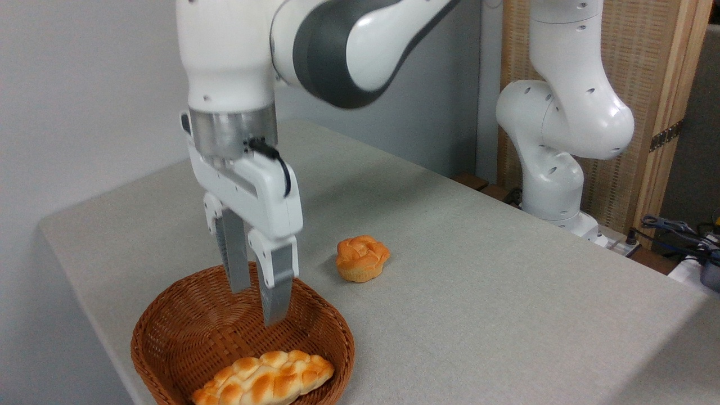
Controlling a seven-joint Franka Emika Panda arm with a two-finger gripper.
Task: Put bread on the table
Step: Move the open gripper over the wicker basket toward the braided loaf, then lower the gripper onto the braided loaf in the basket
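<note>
Bread (264, 380) lies in the wicker basket (169, 332) at the tabletop's (478, 270) near left edge, not yet grasped. Gripper (259, 304) hangs above it, fingers fully parted and empty (aligned for descent, presumably). Bun (361, 258) sits mid-tabletop.

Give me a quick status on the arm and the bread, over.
Gripper open, empty, fingers hanging over the wicker basket. Braided loaf lying in basket, not on the table. Small bun on table, clear of the path.
</note>
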